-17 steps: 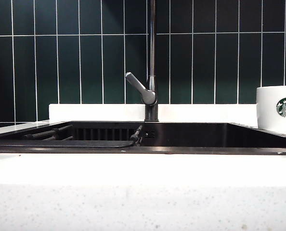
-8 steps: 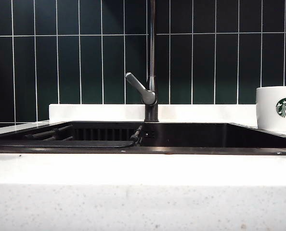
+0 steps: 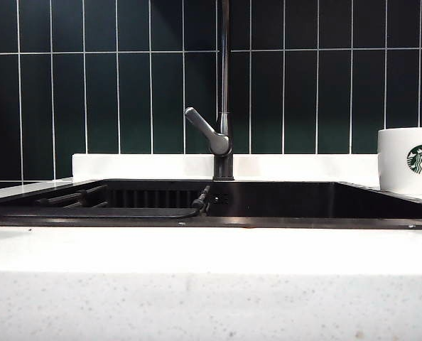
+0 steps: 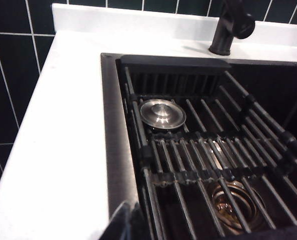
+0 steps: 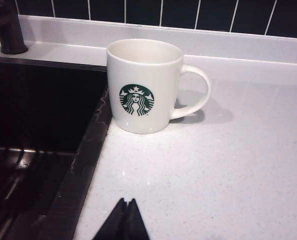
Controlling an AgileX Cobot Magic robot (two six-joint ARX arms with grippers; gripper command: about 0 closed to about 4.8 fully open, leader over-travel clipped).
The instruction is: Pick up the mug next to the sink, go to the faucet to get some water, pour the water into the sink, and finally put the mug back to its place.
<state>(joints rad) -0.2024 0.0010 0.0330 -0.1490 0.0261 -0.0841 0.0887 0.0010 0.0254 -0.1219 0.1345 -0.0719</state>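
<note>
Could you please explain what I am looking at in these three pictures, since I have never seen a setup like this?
This is a two-armed robot at a kitchen sink. The exterior view looks across the white counter at the black sink, the tall faucet and dark green wall tiles; neither arm shows there. The other two pictures come from cameras on the wrists. The left wrist view looks down into the sink at a metal rack and a round steel drain plug; the dark tip at the picture's edge is the left gripper, shut. The right wrist view shows the right gripper, also shut, short of the white mug standing upright on the counter beside the sink rim. Nothing is held.
</note>
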